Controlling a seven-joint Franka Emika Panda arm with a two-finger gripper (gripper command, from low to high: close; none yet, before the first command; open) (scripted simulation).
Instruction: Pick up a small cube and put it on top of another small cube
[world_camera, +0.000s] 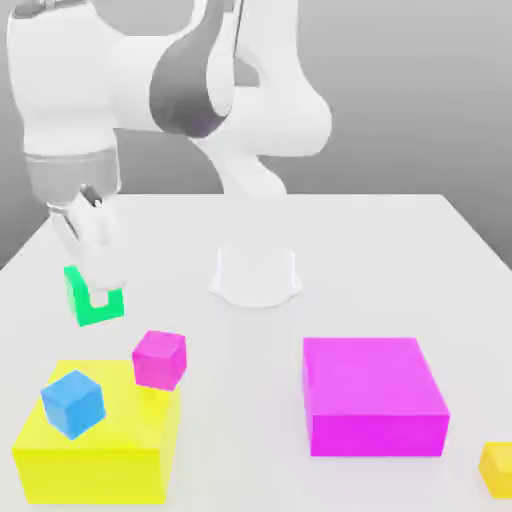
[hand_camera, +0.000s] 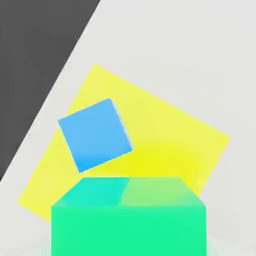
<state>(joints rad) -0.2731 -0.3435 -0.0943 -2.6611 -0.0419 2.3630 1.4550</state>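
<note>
The small green cube (world_camera: 84, 302) sits at the exterior view's left, on or just above the white table (world_camera: 400, 250); I cannot tell which. My gripper (world_camera: 98, 286) comes down from above, its white fingers closed on the cube's top and sides. In the hand view the green cube (hand_camera: 128, 220) lies close under the camera. A small blue cube (world_camera: 73, 403) rests tilted on a big yellow block (world_camera: 95, 460), in front of the green cube. The hand view has the same blue cube (hand_camera: 95, 134) on the yellow block (hand_camera: 165, 135). A small magenta cube (world_camera: 159, 359) stands at the yellow block's far right corner.
A large flat magenta block (world_camera: 372, 395) lies at the exterior view's right. A small yellow cube (world_camera: 497, 468) sits by the front right edge. The arm's round white base (world_camera: 256, 275) stands mid-table behind the blocks.
</note>
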